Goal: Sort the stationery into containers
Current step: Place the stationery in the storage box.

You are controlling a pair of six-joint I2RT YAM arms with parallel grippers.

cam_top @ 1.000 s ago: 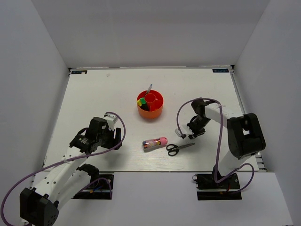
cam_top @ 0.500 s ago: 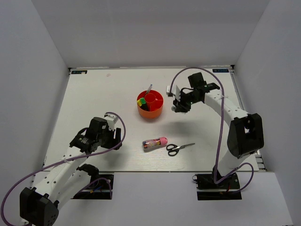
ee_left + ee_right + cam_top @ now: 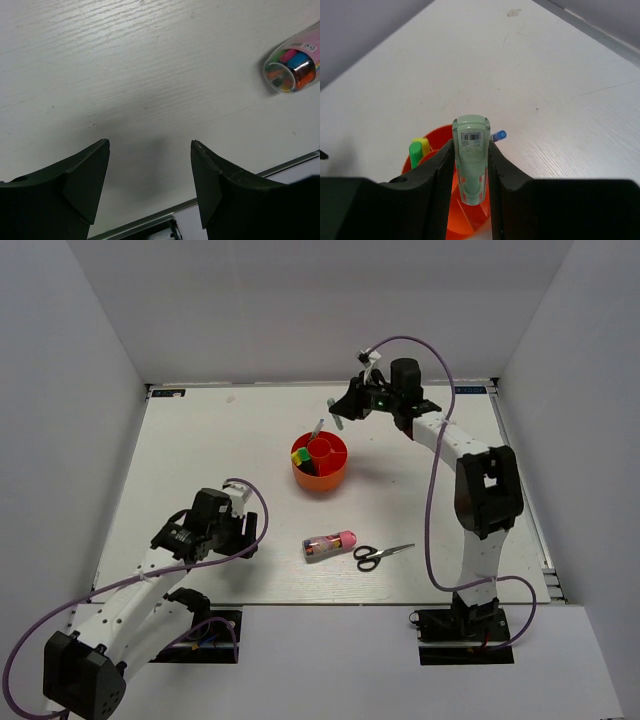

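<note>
White walls box in a pale worktop (image 3: 200, 440), and near its middle, a little toward the far edge, stands the round orange-red organiser (image 3: 320, 480). Green and yellow markers (image 3: 298, 456) stand in a ring compartment on its left-edge side, and a thin pen (image 3: 317, 430) leans out toward the far edge. The right gripper (image 3: 470, 160) hangs in the air just on the far-edge side of the organiser, its fingers pinched on a pale green tube (image 3: 470, 132) with a barcode label. Close to the near edge lie a clear pink-capped tube (image 3: 329, 543) and, just beside it toward the right edge, black-handled scissors (image 3: 381, 555). The left gripper (image 3: 150, 150) hovers low toward the near-left corner, fingers spread wide with nothing between them
</note>
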